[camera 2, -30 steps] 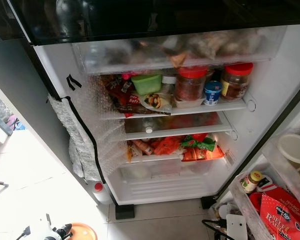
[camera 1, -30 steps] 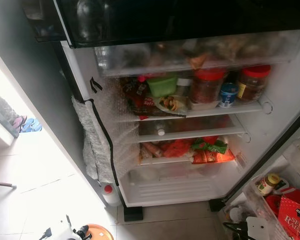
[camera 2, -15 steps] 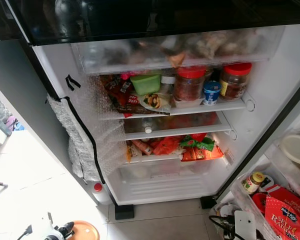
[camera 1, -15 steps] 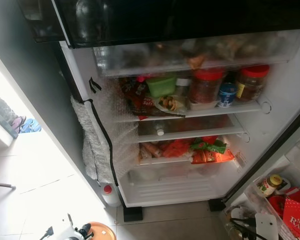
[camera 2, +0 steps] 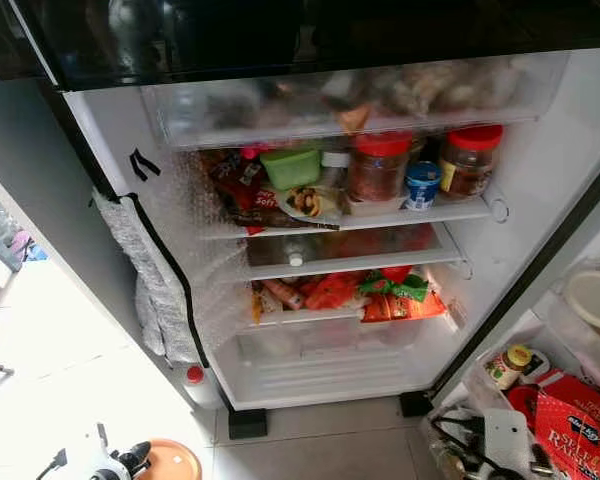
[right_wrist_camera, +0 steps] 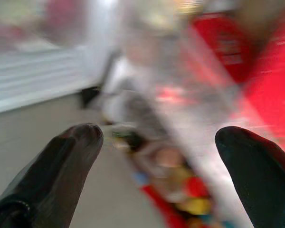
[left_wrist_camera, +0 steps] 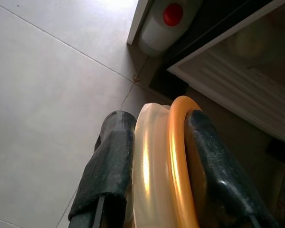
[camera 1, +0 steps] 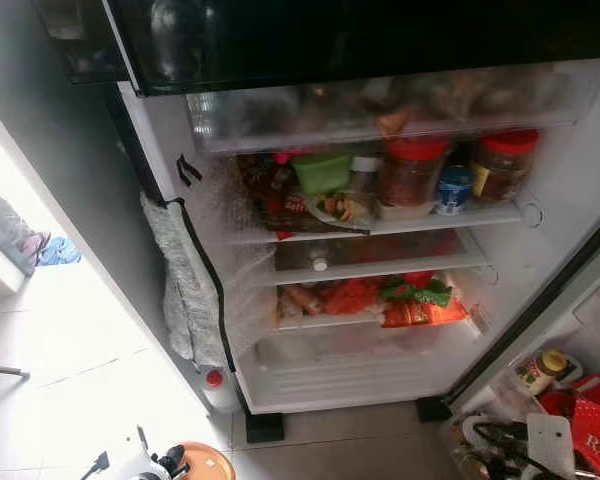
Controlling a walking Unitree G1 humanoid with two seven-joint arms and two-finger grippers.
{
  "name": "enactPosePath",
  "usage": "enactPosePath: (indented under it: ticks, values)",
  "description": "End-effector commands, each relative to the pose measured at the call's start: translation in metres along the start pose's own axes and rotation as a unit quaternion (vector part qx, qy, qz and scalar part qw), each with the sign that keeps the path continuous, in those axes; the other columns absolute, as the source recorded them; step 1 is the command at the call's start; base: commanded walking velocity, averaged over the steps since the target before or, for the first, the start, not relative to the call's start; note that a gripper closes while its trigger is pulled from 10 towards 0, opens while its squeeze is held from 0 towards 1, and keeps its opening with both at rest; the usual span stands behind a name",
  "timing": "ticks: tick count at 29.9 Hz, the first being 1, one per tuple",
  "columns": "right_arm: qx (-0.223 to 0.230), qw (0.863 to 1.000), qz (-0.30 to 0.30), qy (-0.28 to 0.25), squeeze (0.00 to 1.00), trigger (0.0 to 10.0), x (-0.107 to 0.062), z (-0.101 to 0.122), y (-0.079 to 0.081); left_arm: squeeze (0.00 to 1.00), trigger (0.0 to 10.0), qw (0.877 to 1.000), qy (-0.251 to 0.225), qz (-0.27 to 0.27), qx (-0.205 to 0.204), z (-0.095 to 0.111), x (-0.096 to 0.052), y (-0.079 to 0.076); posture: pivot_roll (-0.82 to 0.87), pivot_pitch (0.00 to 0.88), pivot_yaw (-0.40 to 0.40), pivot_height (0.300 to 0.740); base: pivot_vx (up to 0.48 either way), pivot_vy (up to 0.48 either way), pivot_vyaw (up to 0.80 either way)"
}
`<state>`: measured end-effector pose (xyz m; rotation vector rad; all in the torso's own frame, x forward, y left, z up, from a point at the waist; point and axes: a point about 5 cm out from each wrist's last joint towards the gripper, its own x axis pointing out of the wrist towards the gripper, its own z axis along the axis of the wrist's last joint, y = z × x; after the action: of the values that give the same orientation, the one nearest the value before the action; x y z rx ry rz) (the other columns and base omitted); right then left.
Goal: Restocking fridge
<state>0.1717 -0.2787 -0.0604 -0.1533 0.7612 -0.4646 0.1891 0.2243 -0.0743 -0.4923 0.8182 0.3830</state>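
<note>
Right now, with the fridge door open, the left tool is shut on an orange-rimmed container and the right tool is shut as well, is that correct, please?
Not quite. The left tool is indeed shut on the orange-rimmed container before the open fridge, but the right tool is open: the right wrist view shows its two black fingers set wide apart with nothing between them.

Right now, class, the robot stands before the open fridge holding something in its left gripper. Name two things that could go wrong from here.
1. The left gripper pinches an orange-lidded container across its thickness; it might slip or twist out on the lift.
2. The shelves look crowded with red-lidded jars and packets, so sliding the container in could knock something off.
</note>
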Motion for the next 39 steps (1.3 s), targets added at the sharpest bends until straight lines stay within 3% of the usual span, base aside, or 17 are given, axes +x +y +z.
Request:
enactPosePath:
  ticks: [1, 5, 9, 11, 17, 20, 30, 39]
  values:
    - [0.018, 1.0, 0.009, 0.0, 0.0, 10.0, -0.002, -0.004, 0.006, 0.0, 10.0, 1.0, 0.01, 0.007, -0.009, -0.006, -0.001, 0.005, -0.05, 0.057, 0.028, 0.74, 0.0, 0.0, 0.0]
    - [0.034, 0.998, 0.043, 0.026, 0.0, 10.0, -0.012, -0.02, 0.027, 0.0, 10.0, 1.0, 0.01, 0.006, -0.008, -0.005, -0.001, 0.004, -0.05, 0.058, 0.03, 0.74, 0.0, 0.0, 0.0]
    - [0.021, 0.997, 0.063, 0.045, 0.0, 10.0, -0.015, -0.027, 0.035, 0.0, 10.0, 1.0, 0.008, 0.007, -0.006, -0.004, -0.001, 0.004, -0.05, 0.057, 0.03, 0.74, 0.0, 0.0, 0.0]
    - [-0.006, 0.992, 0.103, 0.067, 0.0, 10.0, -0.017, -0.032, 0.042, 0.0, 10.0, 1.0, 0.007, 0.004, 0.003, -0.004, -0.001, 0.003, -0.04, 0.057, 0.029, 0.74, 0.0, 0.0, 0.0]
    - [-0.035, 0.985, 0.145, 0.087, 0.0, 10.0, -0.018, -0.034, 0.048, 0.0, 10.0, 1.0, 0.006, 0.007, 0.002, -0.004, -0.001, 0.004, -0.04, 0.052, 0.027, 0.74, 0.0, 0.0, 0.0]
    - [-0.026, 0.98, 0.171, 0.098, 0.0, 10.0, -0.019, -0.036, 0.052, 0.0, 10.0, 1.0, 0.005, 0.007, 0.0, -0.004, -0.001, 0.004, -0.04, 0.035, 0.03, 0.74, 0.0, 0.0, 0.0]
    - [-0.033, 0.977, 0.178, 0.111, 0.0, 10.0, -0.023, -0.043, 0.056, 0.0, 10.0, 1.0, -0.023, -0.019, -0.006, 0.011, 0.002, -0.008, -0.04, 0.042, 0.031, 0.74, 0.0, 0.0, 0.0]
    - [-0.055, 0.975, 0.178, 0.124, 0.0, 10.0, -0.027, -0.053, 0.055, 0.0, 10.0, 1.0, -0.013, -0.019, -0.003, 0.005, 0.002, -0.009, -0.04, 0.052, 0.03, 0.74, 0.0, -0.244, 0.0]
